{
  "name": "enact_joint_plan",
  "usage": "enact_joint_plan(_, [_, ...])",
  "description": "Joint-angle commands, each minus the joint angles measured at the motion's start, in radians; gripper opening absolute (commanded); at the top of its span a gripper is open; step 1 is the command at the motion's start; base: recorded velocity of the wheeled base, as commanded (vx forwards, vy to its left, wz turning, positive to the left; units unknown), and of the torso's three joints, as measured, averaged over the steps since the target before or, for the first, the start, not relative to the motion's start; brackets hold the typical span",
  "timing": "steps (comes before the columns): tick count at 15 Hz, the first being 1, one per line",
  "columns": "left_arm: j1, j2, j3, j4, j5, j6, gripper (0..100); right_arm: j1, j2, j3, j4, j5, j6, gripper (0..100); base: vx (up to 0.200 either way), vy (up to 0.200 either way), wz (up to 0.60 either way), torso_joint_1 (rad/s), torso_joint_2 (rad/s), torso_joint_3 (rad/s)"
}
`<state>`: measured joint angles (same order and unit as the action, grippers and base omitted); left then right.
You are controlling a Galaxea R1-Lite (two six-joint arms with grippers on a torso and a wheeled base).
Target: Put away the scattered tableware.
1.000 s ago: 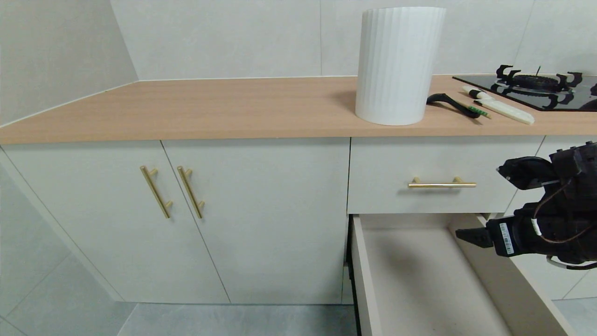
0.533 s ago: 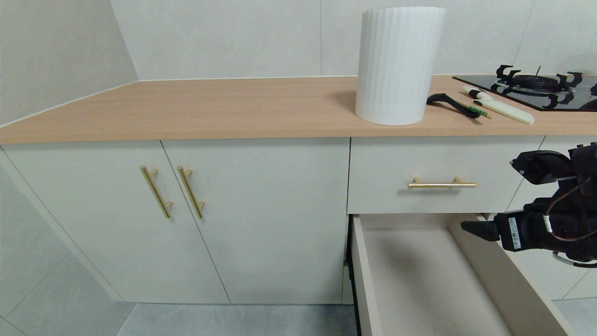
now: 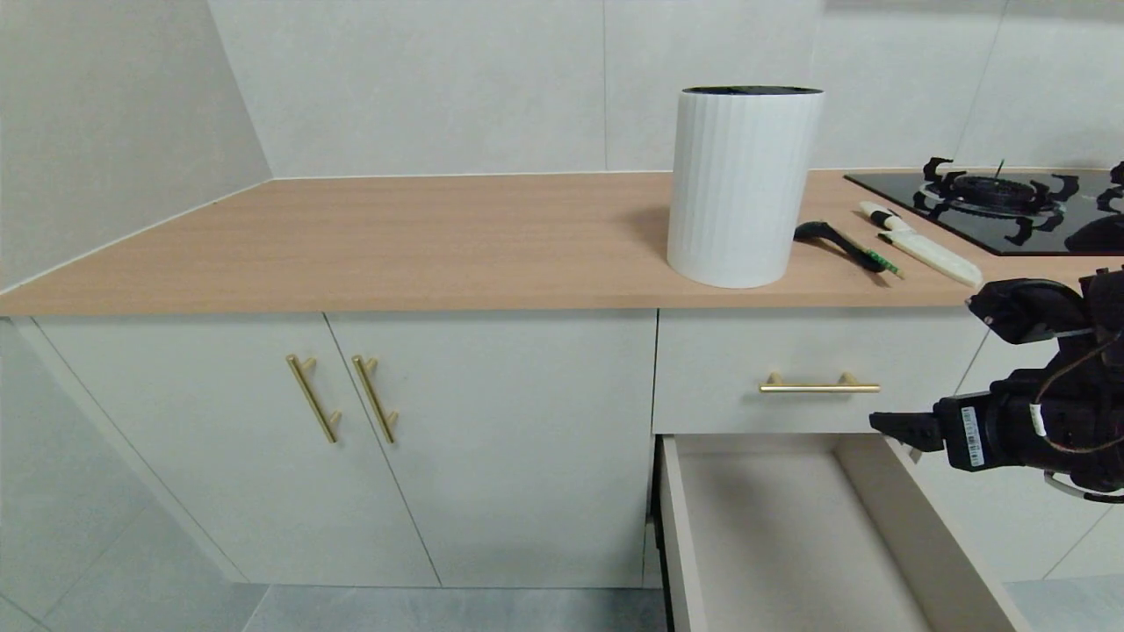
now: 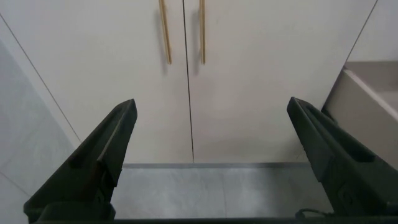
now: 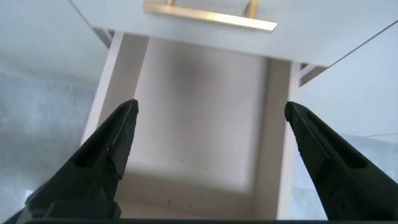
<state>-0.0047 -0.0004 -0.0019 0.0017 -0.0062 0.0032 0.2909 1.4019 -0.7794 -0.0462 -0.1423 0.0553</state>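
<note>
Change: head cam has risen, so the whole scene sits lower and the canister (image 3: 742, 189) top is in view. The right gripper (image 3: 922, 364) still faces the open drawer (image 3: 680, 527) below the canister.
Meaning: drawer prob. ready; pickup comes next.
Tableware: black-handled utensil (image 3: 825, 237), green-tipped stick (image 3: 881, 262), white knife (image 3: 931, 254) — flat on the counter (image 3: 439, 237) just right of canister, none stowed.
Grippers: right spread wide, empty; left gripper (image 4: 210, 102) likewise, facing the cabinet doors (image 4: 261, 74).

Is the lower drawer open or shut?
Open. The lower drawer is pulled out, its inside showing, under the shut upper drawer.
</note>
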Motion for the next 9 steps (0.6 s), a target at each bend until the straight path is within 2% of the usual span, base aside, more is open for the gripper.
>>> enact_joint_plan(1, [0.0,0.0,0.0,0.0,0.0,0.0,100,-0.006,0.003,0.0,-0.004,0.0,0.0,100,0.0,0.0,0.0,0.154,-0.48,-0.29])
enact_joint_plan(9, [0.0,0.0,0.0,0.0,0.0,0.0,100,-0.007,0.011,0.0,-0.009,0.001,0.0,100,0.0,0.0,0.0,0.183,-0.47,-0.289])
